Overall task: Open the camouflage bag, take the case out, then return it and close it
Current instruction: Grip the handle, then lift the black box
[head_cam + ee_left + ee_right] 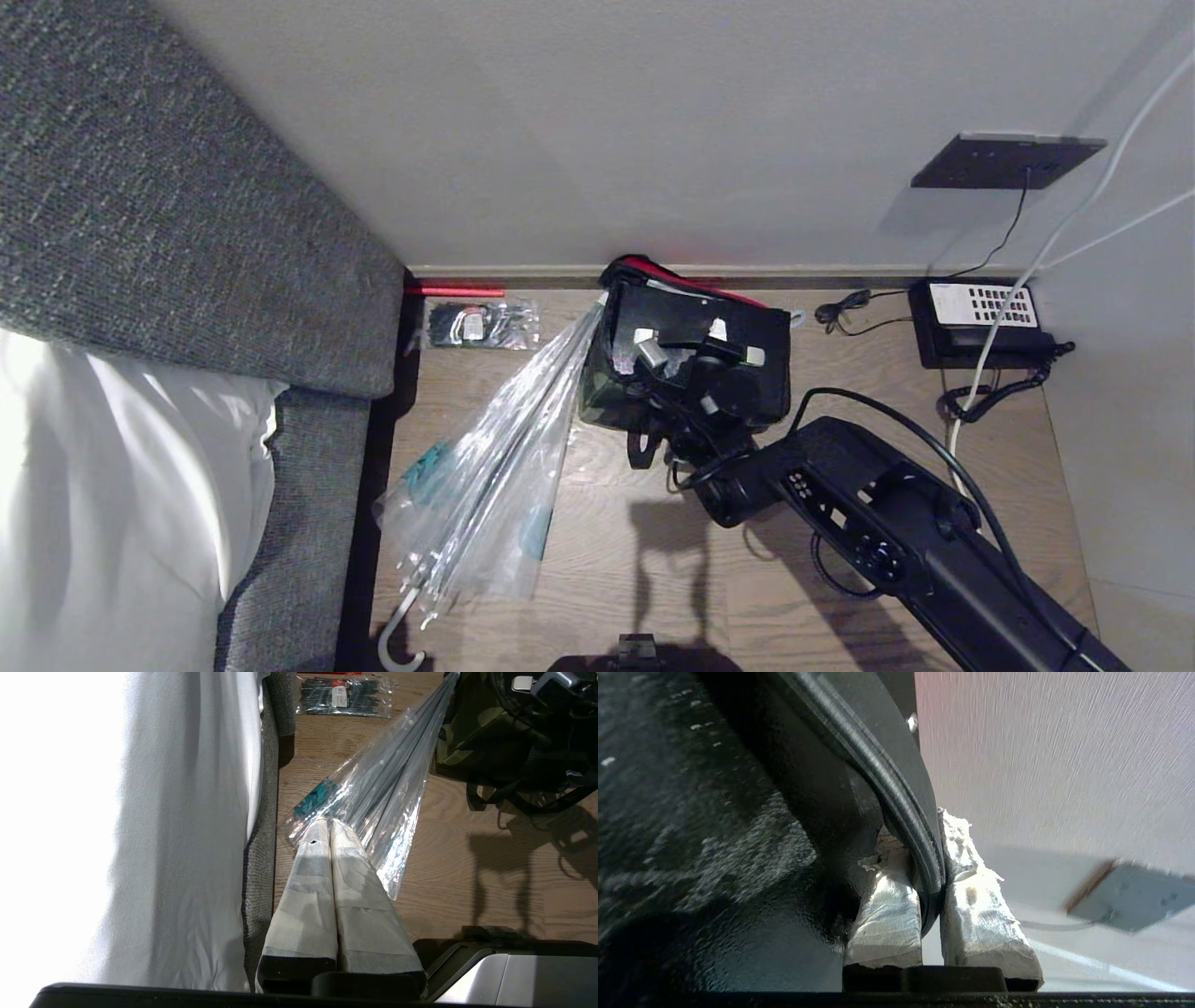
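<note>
Camouflage bag (pixel 691 359): you see it on the floor by the wall.
Right gripper (pixel 931 877): pinched on the bag's black edge trim.
Left gripper (pixel 329 828): fingers together, holding nothing.

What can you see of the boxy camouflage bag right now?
The boxy green-camouflage bag with black sides stands on the wooden floor by the wall, a red edge showing at its back. The taped right gripper is shut on its black piped rim. The clear plastic-wrapped umbrella leans against its camouflage side.
</note>
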